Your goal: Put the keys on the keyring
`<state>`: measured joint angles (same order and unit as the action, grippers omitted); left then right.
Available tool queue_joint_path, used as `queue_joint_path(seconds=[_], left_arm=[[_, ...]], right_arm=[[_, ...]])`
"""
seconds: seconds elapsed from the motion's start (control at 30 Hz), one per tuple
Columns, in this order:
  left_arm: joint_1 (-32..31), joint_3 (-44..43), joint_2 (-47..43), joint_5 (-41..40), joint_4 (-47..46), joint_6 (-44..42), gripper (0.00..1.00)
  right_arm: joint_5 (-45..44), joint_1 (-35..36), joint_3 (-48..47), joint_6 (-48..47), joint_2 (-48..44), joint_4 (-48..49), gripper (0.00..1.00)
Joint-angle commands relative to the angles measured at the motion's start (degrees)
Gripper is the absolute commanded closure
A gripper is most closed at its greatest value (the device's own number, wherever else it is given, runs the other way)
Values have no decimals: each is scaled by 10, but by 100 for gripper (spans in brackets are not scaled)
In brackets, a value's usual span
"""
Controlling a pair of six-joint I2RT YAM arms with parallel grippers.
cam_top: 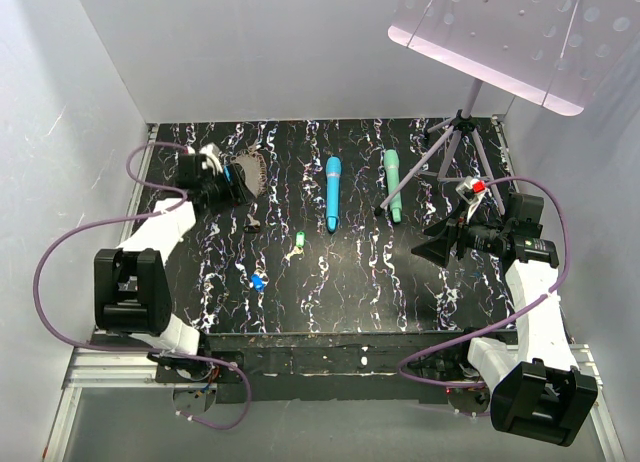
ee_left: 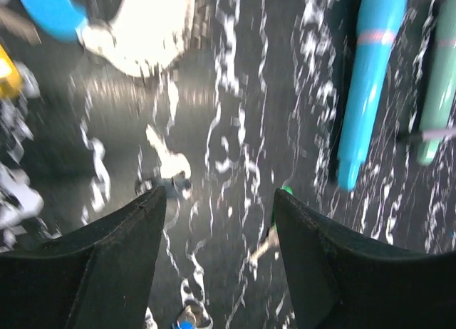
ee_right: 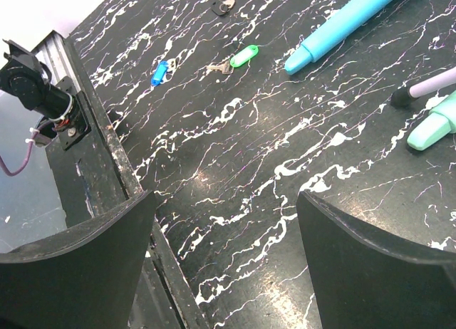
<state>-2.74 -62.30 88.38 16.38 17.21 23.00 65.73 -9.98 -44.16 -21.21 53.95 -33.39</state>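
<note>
black wedge-shaped fingers of the left gripper [ee_left: 217,201] fill the bottom of its wrist view, spread apart with nothing between them. the right gripper [ee_right: 226,201] stands apart and empty in the same way, over a bare stretch of the black, white-veined table [ee_right: 235,151] on the right side. by my reading the task is hardly begun, since no key can be seen threaded on anything. the keyring [cam_top: 252,168], a bright blue curved band and a flat grey-white piece with a frilled edge, lies at the far left of the table just beside the left gripper, and the keys lie loose toward the middle, apart from it. counted, there is one keyring and three keys that are certainly loose: a tiny green-headed key [cam_top: 298,241], a tiny blue-headed key [cam_top: 257,280] nearer the arms, and a tiny dark-headed key [cam_top: 252,225], the closest of the three to the ring. a blurred yellow thing [ee_left: 7,72] at the left edge of the left wrist view, near the blue band, may be a fourth key; whether it sits on the ring i cannot tell. beyond the keys lie two wands side by side, a long bright blue wand [cam_top: 332,192] and a long teal wand [cam_top: 393,185]. one grey tripod [cam_top: 455,142] carries a pale tilted board [cam_top: 500,32] at far right. what is left, as i judge it, is picking up and threading each of the three loose keys.
</note>
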Motion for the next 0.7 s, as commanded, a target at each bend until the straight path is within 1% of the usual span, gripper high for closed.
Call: queue_joint_path(seconds=[0.0, 0.07, 0.2, 0.23, 0.3, 0.33, 0.37, 0.47, 0.67], left_arm=[[-8, 87, -57, 52, -24, 45, 42], [-9, 115, -72, 55, -24, 54, 44], [-25, 158, -80, 36, -36, 55, 45], [-27, 158, -69, 36, -37, 55, 45], [-28, 151, -50, 38, -40, 57, 49], [-28, 148, -39, 37, -44, 60, 52], [-29, 142, -31, 36, -50, 63, 52], [-32, 122, -6, 30, -55, 65, 58], [-33, 108, 25, 13, -55, 65, 59]], right_arm=[[9, 4, -14, -8, -10, -3, 12], [8, 6, -14, -8, -10, -2, 12], [9, 5, -13, -8, -9, -1, 12], [9, 7, -13, -8, -9, -2, 12], [9, 7, -12, -7, -9, -1, 12], [9, 6, -12, -7, -9, 0, 12], [10, 7, -12, -7, -10, -1, 12], [8, 7, -12, -7, -9, 0, 12], [7, 7, -13, -7, -9, -1, 12]])
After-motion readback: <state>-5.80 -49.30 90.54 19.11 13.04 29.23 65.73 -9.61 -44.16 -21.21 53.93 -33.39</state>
